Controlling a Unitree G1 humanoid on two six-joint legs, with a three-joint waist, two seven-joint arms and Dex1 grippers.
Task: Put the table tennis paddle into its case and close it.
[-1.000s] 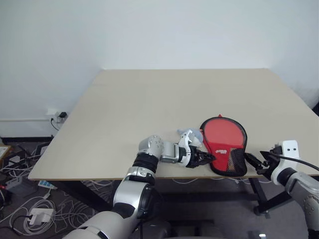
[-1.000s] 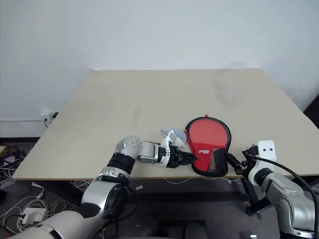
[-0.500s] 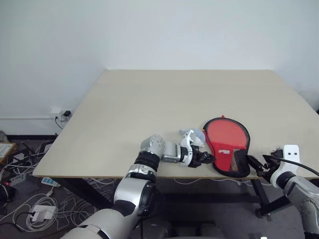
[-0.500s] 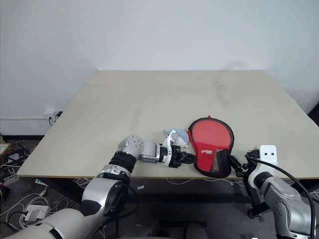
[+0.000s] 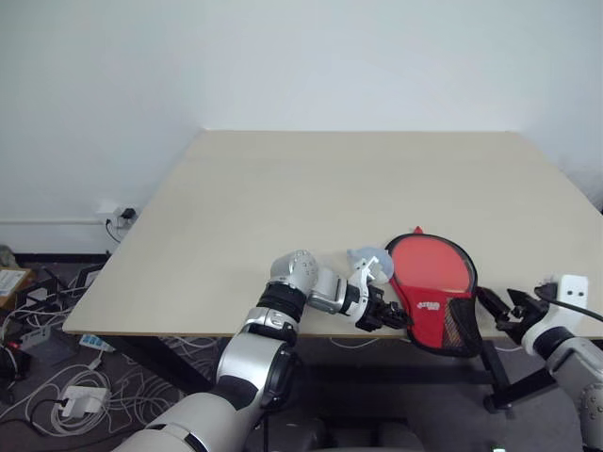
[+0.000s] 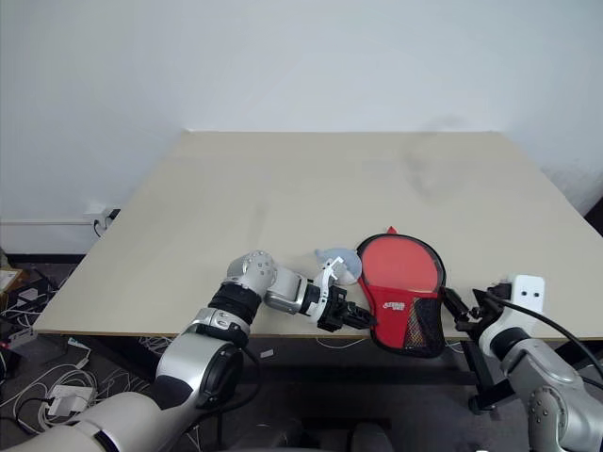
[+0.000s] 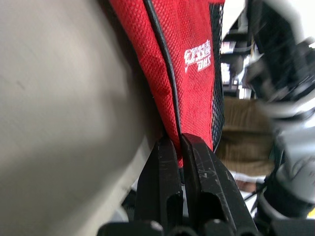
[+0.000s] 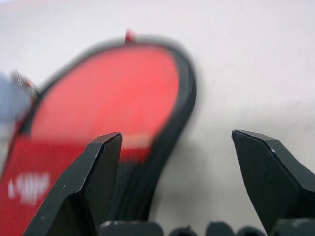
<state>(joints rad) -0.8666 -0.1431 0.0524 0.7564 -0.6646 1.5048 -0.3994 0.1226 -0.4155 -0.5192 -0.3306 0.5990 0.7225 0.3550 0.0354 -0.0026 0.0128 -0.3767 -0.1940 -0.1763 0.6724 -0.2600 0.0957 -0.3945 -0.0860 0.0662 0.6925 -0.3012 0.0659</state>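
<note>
Case: red fabric, black zipper rim, white lettering and a black mesh patch at its near end; it lies at the near edge of the table, toward my right, with the mesh end hanging out past that edge.
Left jaws: pinched together on the case's near left rim; in my left wrist view the two black fingers clamp the black zipper line and the red fabric between them.
Right jaws: spread wide and holding nothing, just inside the table's near edge beside the case's mesh end; whether they touch the case I cannot tell.
Right wrist view: my two fingers stand far apart, with the case's rounded red body beyond them on the table.
Paddle: I cannot make it out apart from the case.
</note>
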